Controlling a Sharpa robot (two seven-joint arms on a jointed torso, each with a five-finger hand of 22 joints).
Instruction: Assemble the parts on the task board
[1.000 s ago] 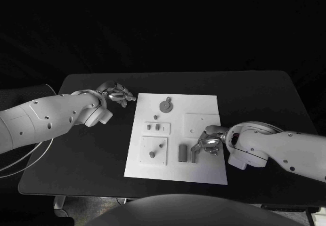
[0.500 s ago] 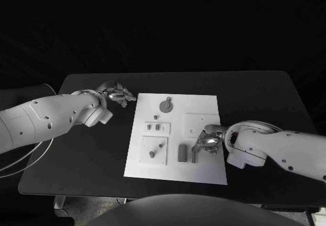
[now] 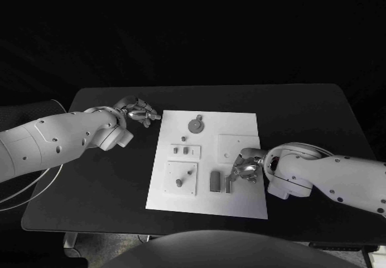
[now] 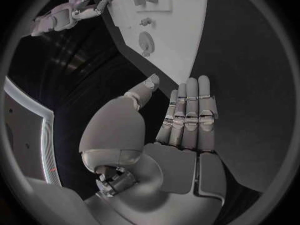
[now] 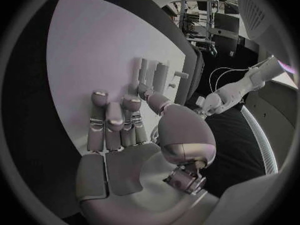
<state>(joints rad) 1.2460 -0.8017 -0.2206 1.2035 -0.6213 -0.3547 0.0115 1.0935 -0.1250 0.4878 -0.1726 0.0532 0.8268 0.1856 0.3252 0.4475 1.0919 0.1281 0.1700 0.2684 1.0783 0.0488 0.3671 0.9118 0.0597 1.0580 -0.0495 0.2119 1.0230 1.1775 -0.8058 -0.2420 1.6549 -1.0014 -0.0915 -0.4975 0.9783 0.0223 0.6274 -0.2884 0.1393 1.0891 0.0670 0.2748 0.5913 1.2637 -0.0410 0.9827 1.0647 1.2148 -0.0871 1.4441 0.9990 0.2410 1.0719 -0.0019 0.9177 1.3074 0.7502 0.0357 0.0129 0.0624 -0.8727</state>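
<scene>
Two silver hands: right hand (image 3: 246, 166) has thumb and index finger close together at a thin grey bar's end, over the white rectangular task board (image 3: 241, 201) at centre; left hand (image 3: 138, 111), fingers spread, upper left.

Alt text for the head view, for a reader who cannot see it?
A white task board lies on a black table; the right hand reaches over its right side beside two upright grey parts. The left hand hovers off the board's far left corner, holding nothing.

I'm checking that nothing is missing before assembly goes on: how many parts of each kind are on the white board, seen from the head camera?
Round disc part: 1
Upright bar parts, beside the right robot hand: 2
Small block parts: 2
Small peg parts: 3
Total: 8, though the smallest pieces are hard to tell apart.
</scene>
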